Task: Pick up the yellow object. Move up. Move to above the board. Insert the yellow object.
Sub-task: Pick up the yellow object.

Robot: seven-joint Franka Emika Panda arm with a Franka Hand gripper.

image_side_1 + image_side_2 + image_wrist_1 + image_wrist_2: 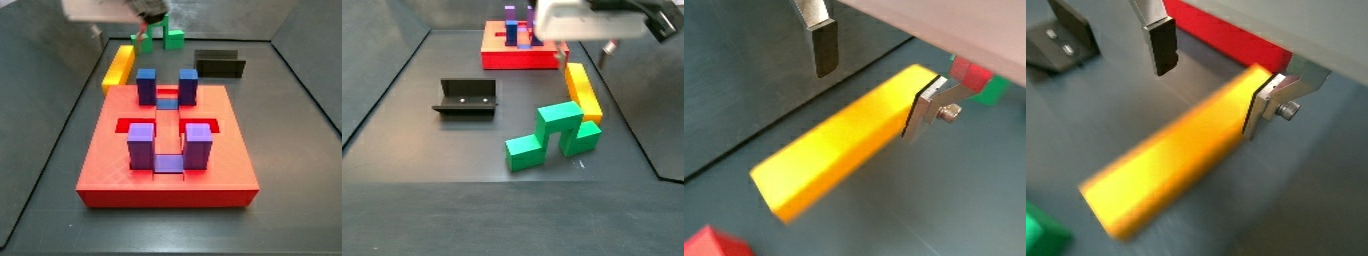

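Observation:
The yellow object point(834, 148) is a long yellow-orange bar lying flat on the dark floor; it also shows in the other wrist view point(1170, 160) and in both side views point(120, 66) point(583, 90). My gripper point(874, 82) point(1216, 80) is open well above the middle of the bar. One finger point(925, 108) shows in front of the bar. The other finger point(823, 50) stands well clear of it, over bare floor. The board point(167, 160) is a red slab with purple-blue posts point(147, 85), apart from the bar; it shows far back in a side view point(520, 55).
Green blocks point(549, 135) point(167, 38) stand close to one end of the bar. The black fixture point(465, 97) point(218, 63) sits on the floor beside the board. The board's red edge point(1227, 40) lies just beyond the gripper. Grey walls enclose the floor.

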